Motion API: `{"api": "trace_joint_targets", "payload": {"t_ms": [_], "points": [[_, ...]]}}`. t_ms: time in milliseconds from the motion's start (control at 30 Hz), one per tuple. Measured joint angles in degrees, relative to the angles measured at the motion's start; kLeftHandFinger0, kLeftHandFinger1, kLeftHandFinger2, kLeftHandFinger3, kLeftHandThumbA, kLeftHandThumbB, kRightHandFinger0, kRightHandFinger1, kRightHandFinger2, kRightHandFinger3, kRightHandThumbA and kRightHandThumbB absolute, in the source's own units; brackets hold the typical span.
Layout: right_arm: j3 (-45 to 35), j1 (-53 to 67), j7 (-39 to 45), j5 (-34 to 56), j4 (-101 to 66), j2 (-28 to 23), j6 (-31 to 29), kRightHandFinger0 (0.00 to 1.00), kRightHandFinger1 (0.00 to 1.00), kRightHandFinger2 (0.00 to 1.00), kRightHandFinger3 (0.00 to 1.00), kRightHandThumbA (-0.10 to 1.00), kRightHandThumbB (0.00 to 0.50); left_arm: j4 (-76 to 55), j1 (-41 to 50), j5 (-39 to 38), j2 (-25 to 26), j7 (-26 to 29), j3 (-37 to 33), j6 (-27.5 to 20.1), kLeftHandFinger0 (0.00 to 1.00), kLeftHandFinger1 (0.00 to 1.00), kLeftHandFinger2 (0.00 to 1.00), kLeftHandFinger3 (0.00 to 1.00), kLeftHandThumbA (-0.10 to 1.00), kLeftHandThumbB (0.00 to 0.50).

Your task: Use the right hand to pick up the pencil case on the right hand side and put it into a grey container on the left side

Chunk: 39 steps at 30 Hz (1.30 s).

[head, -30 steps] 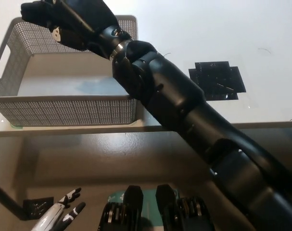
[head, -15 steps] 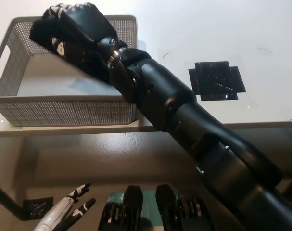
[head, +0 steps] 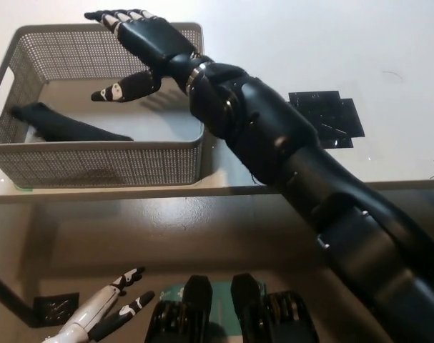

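White table (head: pixel 302 43), pencil case (head: pixel 63 125) in grey container (head: pixel 95 163), right hand (head: pixel 141 46) spread above

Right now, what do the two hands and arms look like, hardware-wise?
Right hand: glossy black, with pale patches at the fingertips and a metallic ring at the wrist. Its arm is bulky, segmented black shells. Left hand: slim, white, with black fingers carrying white marks. No cables visible.

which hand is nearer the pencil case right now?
Right. The black right hand is open above the grey container, just up and right of the pencil case lying inside it. The white left hand rests far below, off the table.
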Motion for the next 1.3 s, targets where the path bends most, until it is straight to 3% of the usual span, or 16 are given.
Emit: {"api": "trace_joint_targets", "payload": {"t_ms": [200, 233, 300, 367, 467, 567, 767, 833, 1000, 1033, 1200, 1300], "points": [[-2.64, 2.78, 2.38, 2.14, -6.52, -1.75, 0.55, 1.00, 1.00, 1.00, 1.00, 1.00, 0.456, 0.01, 0.07, 0.21, 0.06, -0.37, 0.04, -0.01, 0.98, 0.99, 1.00, 1.00, 0.94, 0.230], [-3.27, 3.25, 2.70, 2.52, -7.88, -1.99, 0.66, 1.00, 1.00, 1.00, 1.00, 1.00, 0.454, 0.01, 0.12, 0.18, 0.06, -0.47, 0.09, 0.03, 0.97, 0.97, 1.00, 1.00, 0.91, 0.191], [-4.63, 4.71, 3.39, 3.40, -11.35, -2.90, 0.99, 1.00, 1.00, 1.00, 1.00, 1.00, 0.441, 0.02, 0.27, 0.08, 0.06, -0.61, 0.15, 0.05, 0.95, 0.96, 1.00, 1.00, 0.89, 0.163], [-6.30, 6.45, 3.97, 4.37, -14.80, -3.94, 1.44, 1.00, 1.00, 1.00, 1.00, 1.00, 0.424, 0.03, 0.44, 0.09, 0.05, -0.63, 0.14, 0.02, 0.96, 0.97, 1.00, 1.00, 0.92, 0.193], [-8.59, 9.11, 4.74, 5.61, -19.77, -5.70, 2.11, 1.00, 1.00, 1.00, 1.00, 1.00, 0.435, 0.10, 0.70, 0.23, 0.05, -0.63, 0.12, 0.02, 0.97, 0.98, 1.00, 1.00, 0.93, 0.187], [-10.46, 11.76, 5.59, 6.75, -24.57, -7.55, 3.09, 1.00, 1.00, 1.00, 1.00, 1.00, 0.443, 0.28, 0.79, 0.31, 0.04, -0.63, 0.12, 0.01, 0.95, 0.96, 0.99, 1.00, 0.87, 0.169], [-13.76, 18.08, 7.73, 9.19, -33.89, -11.66, 5.39, 1.00, 1.00, 1.00, 1.00, 1.00, 0.448, 2.20, 0.98, 0.25, 0.01, -0.62, 0.18, -0.13, 0.94, 0.94, 0.97, 1.00, 0.85, 0.188], [-14.90, 20.52, 8.71, 10.21, -37.47, -13.40, 6.32, 1.00, 1.00, 1.00, 1.00, 1.00, 0.476, 2.65, 1.26, 0.20, -0.01, -0.62, 0.24, -0.18, 0.94, 0.94, 0.97, 1.00, 0.88, 0.205], [-17.69, 25.43, 10.62, 12.99, -45.14, -16.46, 8.29, 1.00, 1.00, 1.00, 1.00, 1.00, 0.453, 3.68, 2.01, 0.19, -0.02, -0.59, 0.39, -0.33, 0.94, 0.94, 0.97, 1.00, 0.89, 0.196], [-18.50, 26.36, 10.86, 13.66, -46.56, -16.86, 8.63, 1.00, 1.00, 1.00, 1.00, 1.00, 0.477, 3.76, 2.14, 0.19, -0.03, -0.58, 0.42, -0.34, 0.95, 0.95, 0.98, 1.00, 0.91, 0.209], [-22.44, 32.46, 11.56, 18.00, -52.78, -17.67, 9.85, 1.00, 1.00, 1.00, 1.00, 1.00, 0.415, 3.99, 2.47, 0.23, -0.05, -0.58, 0.50, -0.34, 0.95, 0.94, 0.97, 1.00, 0.96, 0.237], [-24.14, 37.03, 11.71, 20.37, -56.04, -17.68, 10.60, 1.00, 1.00, 1.00, 1.00, 1.00, 0.427, 4.19, 2.47, 0.22, -0.10, -0.57, 0.53, -0.34, 0.96, 0.94, 0.97, 1.00, 0.97, 0.250]]}}
